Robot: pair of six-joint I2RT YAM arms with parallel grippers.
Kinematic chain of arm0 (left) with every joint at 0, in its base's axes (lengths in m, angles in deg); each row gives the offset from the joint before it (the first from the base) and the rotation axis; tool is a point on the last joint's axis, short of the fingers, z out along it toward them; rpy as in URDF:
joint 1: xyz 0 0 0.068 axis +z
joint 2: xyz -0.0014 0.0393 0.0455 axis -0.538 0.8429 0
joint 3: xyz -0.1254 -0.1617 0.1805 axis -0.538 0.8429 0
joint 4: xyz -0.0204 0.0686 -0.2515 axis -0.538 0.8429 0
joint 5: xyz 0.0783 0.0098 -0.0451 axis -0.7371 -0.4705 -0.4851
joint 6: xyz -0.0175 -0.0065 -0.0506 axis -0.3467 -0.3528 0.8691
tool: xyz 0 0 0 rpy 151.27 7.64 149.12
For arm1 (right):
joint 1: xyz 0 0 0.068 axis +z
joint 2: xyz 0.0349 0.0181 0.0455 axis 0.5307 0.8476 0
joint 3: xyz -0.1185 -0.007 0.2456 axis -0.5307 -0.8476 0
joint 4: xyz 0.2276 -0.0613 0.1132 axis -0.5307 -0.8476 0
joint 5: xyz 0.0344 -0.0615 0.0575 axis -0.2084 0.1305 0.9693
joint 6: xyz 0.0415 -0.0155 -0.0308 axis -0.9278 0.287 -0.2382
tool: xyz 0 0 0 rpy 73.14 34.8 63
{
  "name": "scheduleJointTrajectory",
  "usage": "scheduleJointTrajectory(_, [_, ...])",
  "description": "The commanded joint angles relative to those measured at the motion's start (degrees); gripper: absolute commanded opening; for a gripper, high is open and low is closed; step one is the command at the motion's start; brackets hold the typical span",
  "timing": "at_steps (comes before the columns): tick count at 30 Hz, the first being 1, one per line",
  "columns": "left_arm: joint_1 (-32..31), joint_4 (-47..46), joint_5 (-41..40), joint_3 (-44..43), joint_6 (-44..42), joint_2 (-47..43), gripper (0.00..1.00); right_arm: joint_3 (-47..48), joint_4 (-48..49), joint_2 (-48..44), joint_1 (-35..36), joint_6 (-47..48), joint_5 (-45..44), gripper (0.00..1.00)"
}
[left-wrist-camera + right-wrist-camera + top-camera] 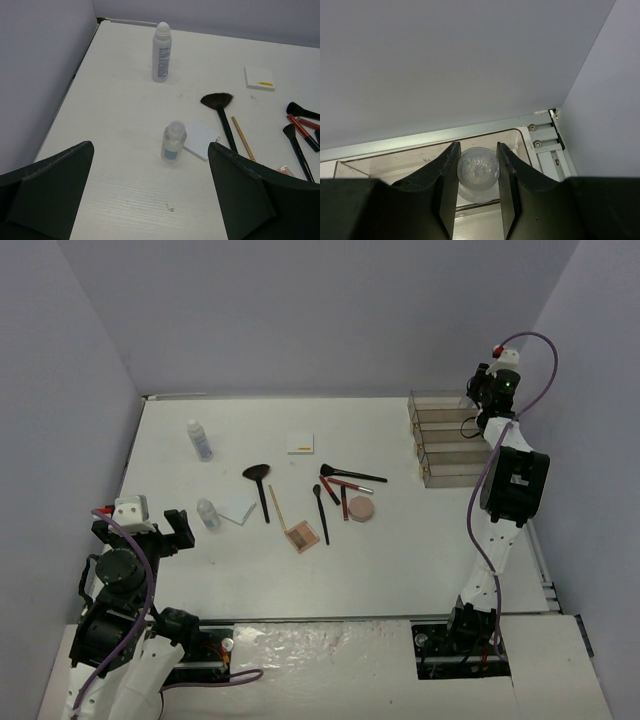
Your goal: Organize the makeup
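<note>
My right gripper [472, 398] [477, 147] hangs over the back tier of the clear organizer [445, 440], shut on a clear round bottle [477, 171] seen end-on between its fingers. My left gripper [140, 530] [150, 150] stands open and empty above the table's near left. Just ahead of it stands a small clear bottle [173, 142] [208, 514] beside a white pad [201, 140]. A taller white-capped bottle [161, 52] [200, 440] stands farther back. Mid-table lie a fan brush [260, 485], tan pencil [277, 506], brown palette [303, 536], pink compact [360, 509], red pencil [345, 502] and black brushes [320, 510].
A white square pad with a yellow label [300, 443] [259, 78] lies at the back middle. Grey walls close in the table on the left, back and right. The organizer's wall [395, 162] sits against the back right corner.
</note>
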Motion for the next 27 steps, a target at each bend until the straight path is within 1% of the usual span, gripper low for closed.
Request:
scheduleJointTrajectory(1, [0.4, -4.3, 0.7, -0.8, -1.0, 2.1, 0.97, 1.0, 8.2, -7.5, 0.5, 0.6, 1.1, 0.0])
scheduleJointTrajectory(7, [0.6, -4.3, 1.0, -0.8, -1.1, 2.3, 0.97, 4.9, 4.6, -4.5, 0.4, 0.8, -0.1, 0.0])
scheduleJointTrajectory(16, [0.7, -4.3, 1.1, -0.8, -1.1, 2.6, 0.97, 7.9, 1.5, -0.6, 0.4, 3.9, -2.7, 0.0])
scheduleJointTrajectory(27, [0.8, -4.3, 1.1, -0.9, -1.1, 2.9, 0.97, 14.2, -2.2, 5.2, 0.1, 5.2, -2.3, 0.01])
